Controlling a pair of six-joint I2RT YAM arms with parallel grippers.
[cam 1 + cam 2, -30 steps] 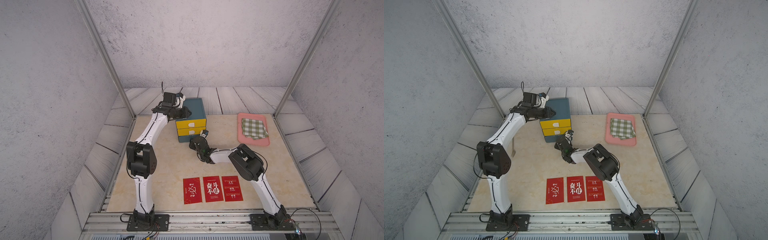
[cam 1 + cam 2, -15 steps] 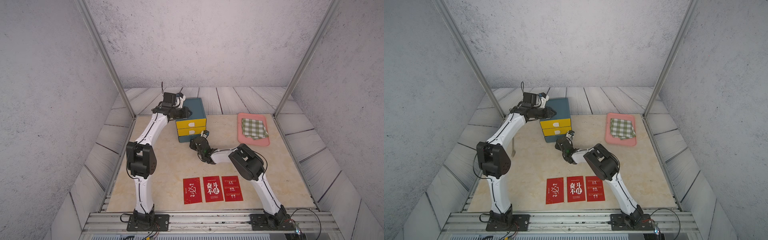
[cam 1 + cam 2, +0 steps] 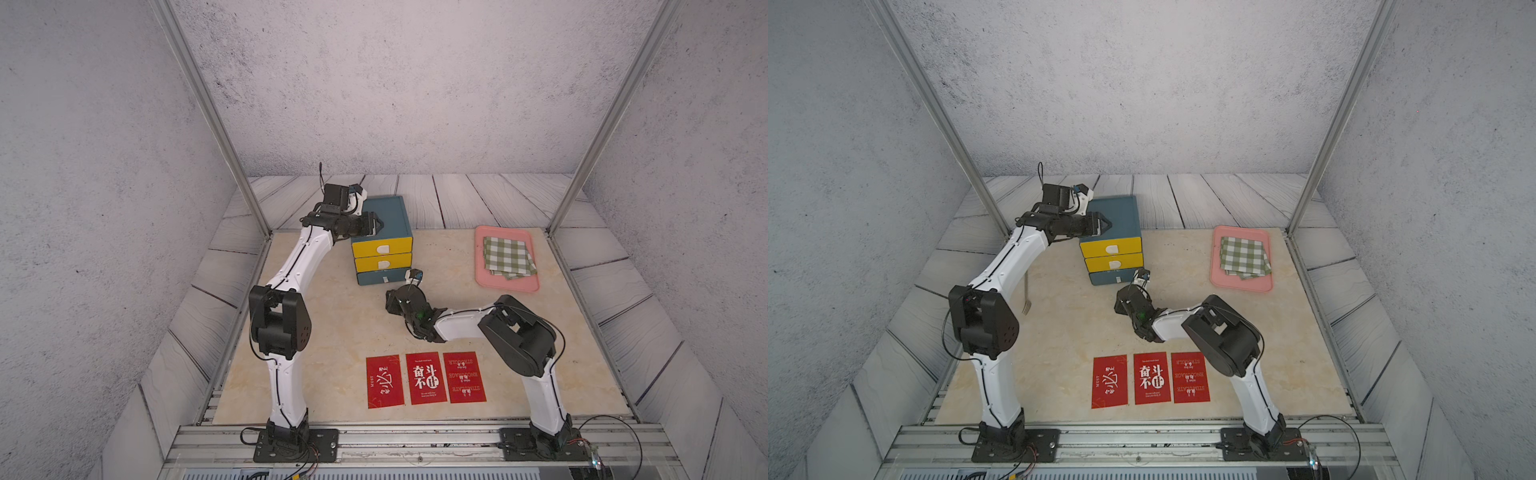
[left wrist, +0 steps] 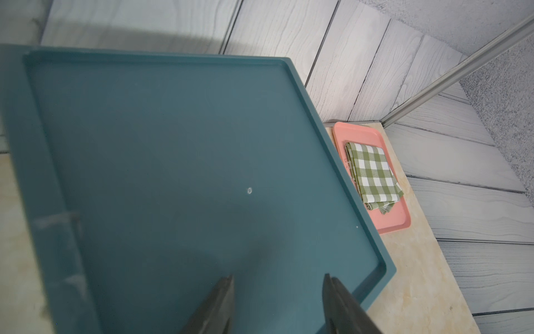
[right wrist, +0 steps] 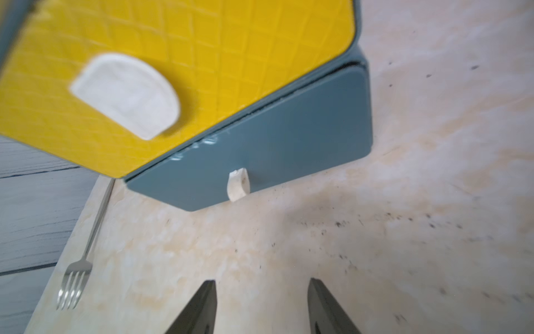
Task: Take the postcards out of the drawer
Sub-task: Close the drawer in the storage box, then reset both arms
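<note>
Three red postcards (image 3: pixel 428 378) (image 3: pixel 1152 378) lie side by side, flat on the table near its front edge. The drawer unit (image 3: pixel 382 249) (image 3: pixel 1113 249) is teal with two yellow drawers and a teal bottom drawer (image 5: pixel 274 138) that has a white tab handle (image 5: pixel 238 185). All drawers look shut. My left gripper (image 3: pixel 376 226) (image 4: pixel 277 277) hovers open over the unit's top (image 4: pixel 173 159), holding nothing. My right gripper (image 3: pixel 390 298) (image 5: pixel 261 282) is low over the table just in front of the bottom drawer, open and empty, its tips short of the handle.
A pink tray (image 3: pixel 482 274) (image 4: pixel 398 222) holding a green-white checked cloth (image 3: pixel 508 257) sits at the back right. A fork (image 3: pixel 1025 299) (image 5: pixel 75 286) lies along the table's left edge, beside the unit. Metal frame posts stand at the back corners.
My left gripper's jaws have spread wider above the unit's top. The right gripper has drawn slightly back from the bottom drawer. The postcards have not moved.
</note>
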